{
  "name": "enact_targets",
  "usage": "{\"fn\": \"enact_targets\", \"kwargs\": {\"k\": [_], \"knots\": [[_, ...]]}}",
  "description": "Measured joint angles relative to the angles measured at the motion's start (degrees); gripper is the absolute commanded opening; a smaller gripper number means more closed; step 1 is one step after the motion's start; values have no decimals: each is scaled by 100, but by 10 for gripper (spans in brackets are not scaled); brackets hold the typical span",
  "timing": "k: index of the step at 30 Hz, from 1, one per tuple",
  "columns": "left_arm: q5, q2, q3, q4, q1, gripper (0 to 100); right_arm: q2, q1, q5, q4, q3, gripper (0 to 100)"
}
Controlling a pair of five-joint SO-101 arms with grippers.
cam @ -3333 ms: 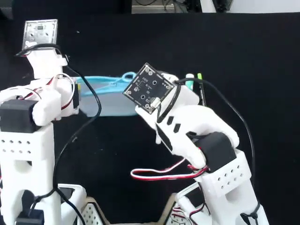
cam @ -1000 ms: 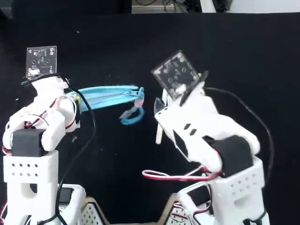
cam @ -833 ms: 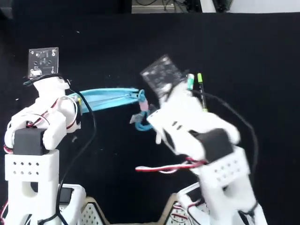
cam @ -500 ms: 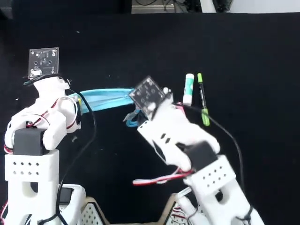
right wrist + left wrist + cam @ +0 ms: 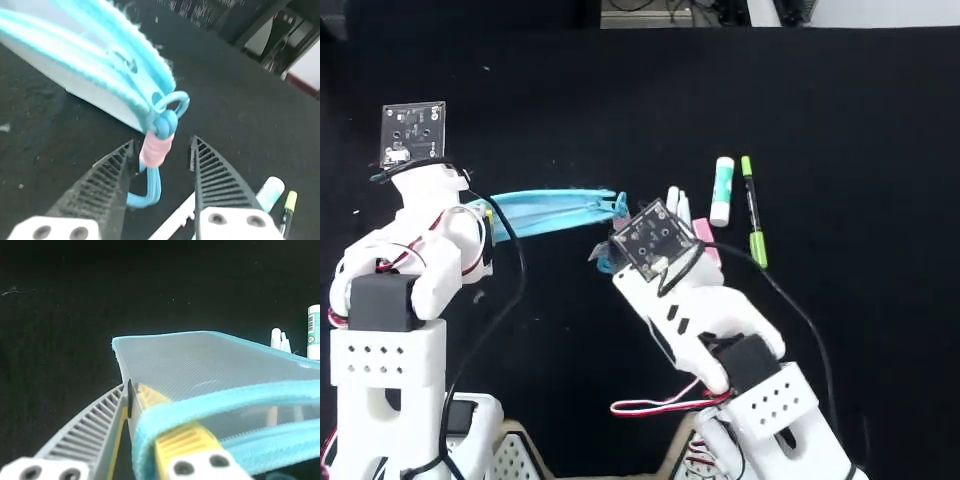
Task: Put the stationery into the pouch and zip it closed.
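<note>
Swinging down and to the left over the past second, the right arm now has its wrist board at the centre of the high view, where it earlier stood higher and further right. The pouch, seen broad side on earlier, now shows edge-on.

The right gripper (image 5: 161, 146) is spread apart, one ribbed finger on each side of the zip pull (image 5: 156, 150), a pink bead with a blue cord loop hanging below it. Neither finger visibly touches the bead. The pull hangs from the right-hand end of the pouch (image 5: 550, 210), a pale mesh bag with light-blue trim that stretches across the left-centre of the high view.

At its other end the left gripper (image 5: 136, 390) is pinched on the pouch's edge, with the blue band running over its yellow-padded finger. Whether the zip is open cannot be told.

Right of centre in the high view, a glue stick (image 5: 722, 190) and a green pen (image 5: 752, 215) lie side by side on the black table (image 5: 840, 120), near the right arm and outside the pouch.
</note>
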Motion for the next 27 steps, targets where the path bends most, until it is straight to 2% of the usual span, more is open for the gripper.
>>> {"fn": "enact_targets", "kwargs": {"k": [3, 10, 15, 20, 27], "knots": [[0, 0, 0, 0, 0, 30, 0, 0, 0, -360, 88, 170], [0, -9, 123, 0, 0, 30, 0, -35, 0, -492, 88, 163], [0, -26, 123, 0, 0, 30, 0, -413, 0, -501, 88, 8], [-9, -35, 123, -9, -18, 30, -9, -413, 9, -501, 88, 11], [-9, -35, 132, -9, 18, 30, -9, 62, 18, -501, 88, 11]]}}
